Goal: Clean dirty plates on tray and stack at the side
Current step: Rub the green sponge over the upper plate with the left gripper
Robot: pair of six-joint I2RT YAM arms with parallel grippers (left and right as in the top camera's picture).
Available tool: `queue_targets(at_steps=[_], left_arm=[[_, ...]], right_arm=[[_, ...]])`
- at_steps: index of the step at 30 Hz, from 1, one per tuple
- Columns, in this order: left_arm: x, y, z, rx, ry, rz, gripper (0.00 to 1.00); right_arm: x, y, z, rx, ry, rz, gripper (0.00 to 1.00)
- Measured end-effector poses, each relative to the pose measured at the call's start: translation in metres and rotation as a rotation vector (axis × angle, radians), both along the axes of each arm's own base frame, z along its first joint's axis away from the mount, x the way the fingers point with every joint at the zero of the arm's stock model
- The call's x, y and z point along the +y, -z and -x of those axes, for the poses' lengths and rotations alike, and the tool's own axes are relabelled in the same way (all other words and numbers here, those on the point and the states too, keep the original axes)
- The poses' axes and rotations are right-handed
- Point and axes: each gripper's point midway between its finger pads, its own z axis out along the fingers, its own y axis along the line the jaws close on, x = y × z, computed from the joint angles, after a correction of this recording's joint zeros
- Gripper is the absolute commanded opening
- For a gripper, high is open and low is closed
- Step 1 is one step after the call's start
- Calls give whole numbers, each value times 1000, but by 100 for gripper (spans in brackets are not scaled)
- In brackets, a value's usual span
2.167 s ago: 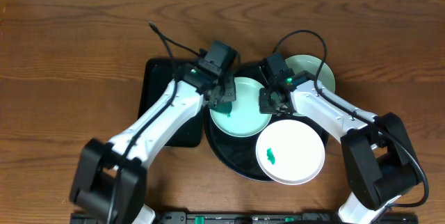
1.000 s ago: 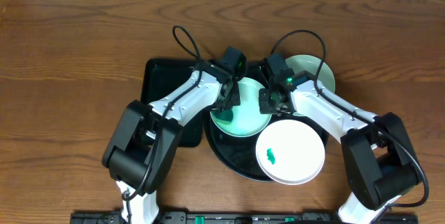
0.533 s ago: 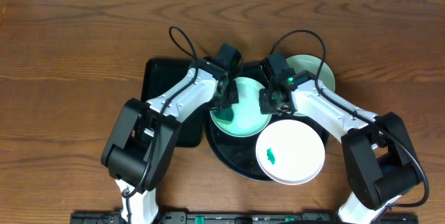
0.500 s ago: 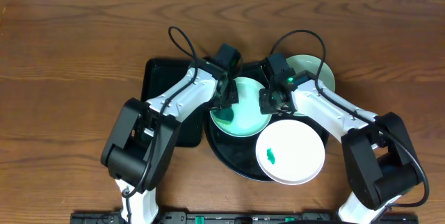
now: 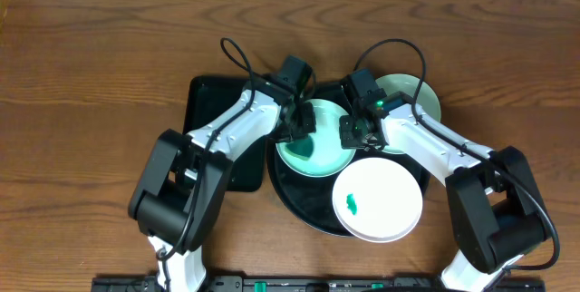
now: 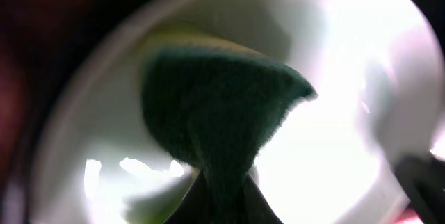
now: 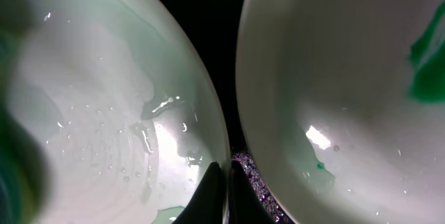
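Plates [image 5: 378, 197] face up, 3 on tray [image 5: 301, 194]; left gripper [image 6: 215, 197] pinches sponge [image 6: 215, 106].

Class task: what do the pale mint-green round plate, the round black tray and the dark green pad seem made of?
The pale mint-green round plate looks like glazed ceramic or hard plastic: glossy highlights, water beads. The round black tray is probably glossy plastic: smooth sheen. The dark green pad seems a matt fibrous scourer: fuzzy edge, soft fold.
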Motion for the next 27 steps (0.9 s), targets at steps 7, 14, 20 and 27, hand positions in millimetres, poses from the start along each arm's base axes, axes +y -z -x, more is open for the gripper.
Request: queue_targets(at_steps=[7, 14, 20, 27], left_arm=[[-22, -57, 9, -92, 53, 118, 7], [-8, -80, 6, -171, 42, 74, 8], [10, -64, 7, -172, 15, -23, 8], [29, -45, 13, -161, -3, -114, 7]], right_arm=[[4, -1, -2, -7, -14, -19, 1], [9, -1, 1, 5, -26, -42, 1], [10, -1, 1, 8, -28, -47, 1], [10, -1, 2, 9, -29, -49, 2]])
